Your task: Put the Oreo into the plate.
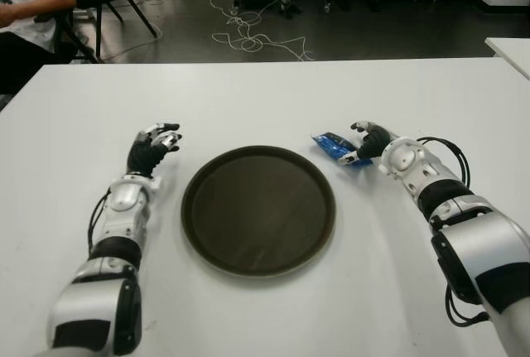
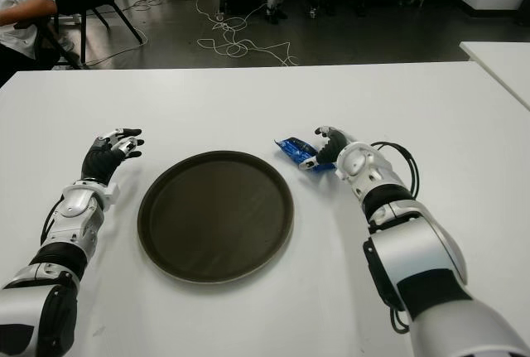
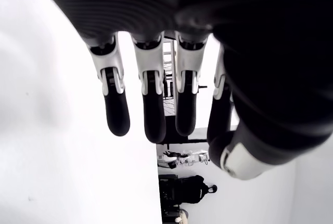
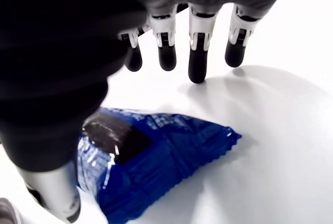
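Right wrist view: my right hand (image 4: 104,78) sits over the blue Oreo pack (image 4: 151,164), fingers (image 4: 197,68) extended and pointing past the pack toward the white table (image 4: 291,130), thumb down beside the pack's near end. I see the fingertips clear of the wrapper, so it reads as released, not grasping. Whether the thumb touches the pack, I can't tell.

Using the plate (image 1: 258,209) as reference: the dark round plate sits mid-table, and nothing lies in it. The Oreo pack (image 1: 335,147) lies flat on the table just off the plate's far-right rim, close to it; from here I can't tell if it touches the rim. My right hand (image 1: 374,143) is right of the plate, on the pack's outer side and over its right end.

My left hand (image 1: 153,148) shows left of the plate, near its far-left rim but apart from it. Left wrist view shows the four fingers (image 3: 151,109) straight and slightly spread, thumb alongside, holding nothing, so open and relaxed. Can't tell if it contacts the table.

Beyond the table on the plate's far side: loose cables (image 1: 248,38) on the floor, and a seated person (image 1: 25,9) at the far left.
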Robot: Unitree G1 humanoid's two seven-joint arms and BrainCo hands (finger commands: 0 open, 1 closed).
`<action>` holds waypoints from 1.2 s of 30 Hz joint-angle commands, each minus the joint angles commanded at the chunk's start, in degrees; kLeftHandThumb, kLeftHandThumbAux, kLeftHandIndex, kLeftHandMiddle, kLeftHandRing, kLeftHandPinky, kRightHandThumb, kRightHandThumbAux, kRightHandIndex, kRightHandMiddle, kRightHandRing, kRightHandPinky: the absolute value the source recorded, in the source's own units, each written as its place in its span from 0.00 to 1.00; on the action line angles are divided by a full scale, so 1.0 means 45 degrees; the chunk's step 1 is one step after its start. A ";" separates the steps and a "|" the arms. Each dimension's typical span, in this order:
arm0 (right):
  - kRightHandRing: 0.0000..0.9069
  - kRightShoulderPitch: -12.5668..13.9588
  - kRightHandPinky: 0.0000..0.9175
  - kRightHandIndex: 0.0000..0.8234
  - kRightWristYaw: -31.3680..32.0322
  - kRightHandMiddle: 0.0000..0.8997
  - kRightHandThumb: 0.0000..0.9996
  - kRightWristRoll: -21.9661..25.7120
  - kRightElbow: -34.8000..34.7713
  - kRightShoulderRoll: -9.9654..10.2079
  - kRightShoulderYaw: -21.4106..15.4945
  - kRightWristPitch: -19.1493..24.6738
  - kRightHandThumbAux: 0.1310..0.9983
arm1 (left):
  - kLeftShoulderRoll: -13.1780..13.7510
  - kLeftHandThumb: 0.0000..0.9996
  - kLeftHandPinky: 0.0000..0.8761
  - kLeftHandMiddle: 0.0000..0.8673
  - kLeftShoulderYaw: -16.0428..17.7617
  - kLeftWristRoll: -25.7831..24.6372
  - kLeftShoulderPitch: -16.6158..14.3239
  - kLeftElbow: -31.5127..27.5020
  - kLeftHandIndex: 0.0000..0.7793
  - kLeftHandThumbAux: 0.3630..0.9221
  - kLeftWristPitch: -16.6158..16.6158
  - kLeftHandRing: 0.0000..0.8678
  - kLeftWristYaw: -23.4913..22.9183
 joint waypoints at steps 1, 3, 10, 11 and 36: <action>0.13 -0.0002 0.13 0.11 0.0011 0.11 0.00 0.0007 0.0001 -0.0006 0.0008 0.0003 0.71 | -0.0006 0.68 0.34 0.31 -0.0001 0.0005 -0.0007 0.0007 0.51 0.64 -0.0001 0.31 0.0010; 0.13 0.0014 0.12 0.11 0.0069 0.10 0.00 -0.0011 0.0006 -0.0015 0.0058 -0.0052 0.71 | -0.0019 0.68 0.34 0.31 -0.0019 0.0044 -0.0005 0.0006 0.51 0.64 -0.0043 0.31 0.0086; 0.15 0.0083 0.16 0.13 0.0039 0.13 0.00 -0.0076 -0.0012 -0.0027 0.0222 -0.0293 0.70 | -0.0027 0.68 0.35 0.31 -0.0051 0.0089 -0.0004 0.0032 0.51 0.64 -0.0121 0.31 0.0161; 0.16 0.0088 0.17 0.15 0.0026 0.14 0.00 -0.0092 -0.0014 -0.0034 0.0250 -0.0320 0.70 | -0.0029 0.68 0.35 0.31 -0.0049 0.0085 0.0000 0.0036 0.51 0.64 -0.0132 0.32 0.0155; 0.16 0.0186 0.17 0.15 -0.0422 0.14 0.00 -0.1032 -0.0012 -0.0125 0.1486 -0.0588 0.72 | -0.0159 0.68 0.36 0.32 0.0070 -0.0033 0.0061 -0.0050 0.51 0.64 -0.0209 0.32 0.0076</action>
